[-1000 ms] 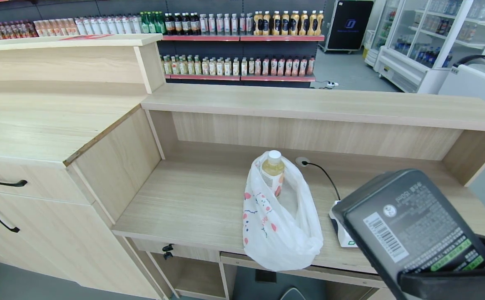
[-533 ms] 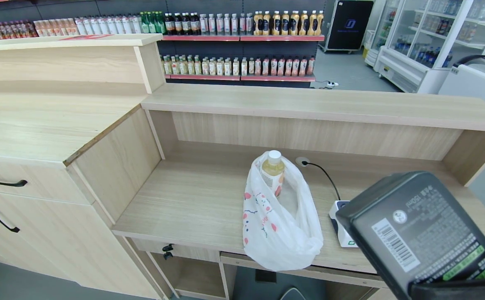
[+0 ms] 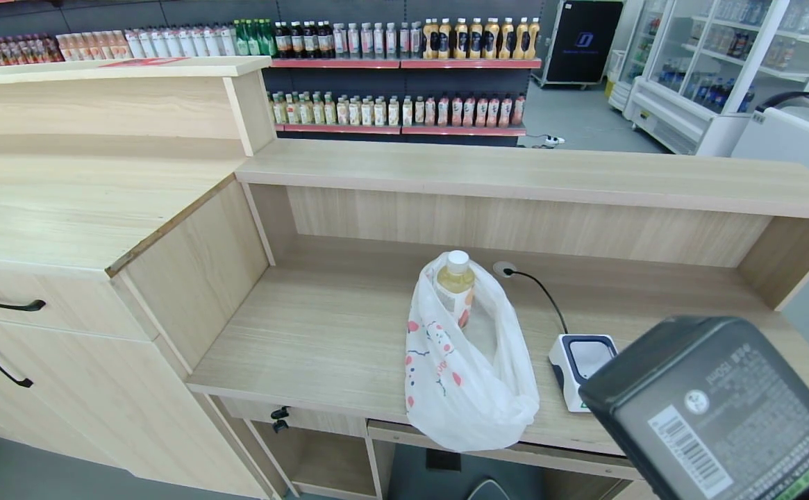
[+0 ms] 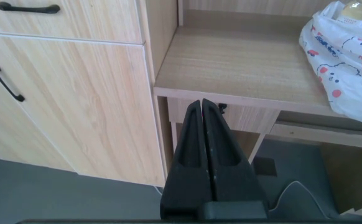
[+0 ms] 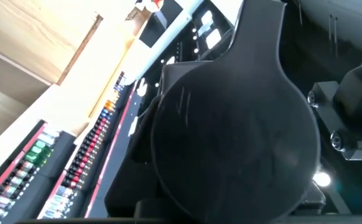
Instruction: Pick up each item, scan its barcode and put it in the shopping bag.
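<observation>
In the left wrist view the left gripper had its jaws pressed flat together on nothing. It hung low in front of the cabinet doors, below the counter's front edge. I took that as parked out of the way, since the work lay on the other side.

The right gripper seemed to be pinching the black container. Its fingers were hard to pick out against that dark bulk in the right wrist view. Yet the container hung in the air at the lower right of the head view, so a closed hold was the fair reading. The labelled face with the barcode was turned up toward the head camera. To my eye that faced it away from the scanner, so a turn of the wrist looked needed for any reading.

The scanner sat on the counter right of centre, its dark window tilted up and its cable running back to a hole in the worktop. Just beside it on the left, not quite touching, slumped the white printed shopping bag, mouth gaping upward. A bottle of pale yellow drink already stood upright inside it. The bag's open mouth so near the scanner made for a short carry.
</observation>
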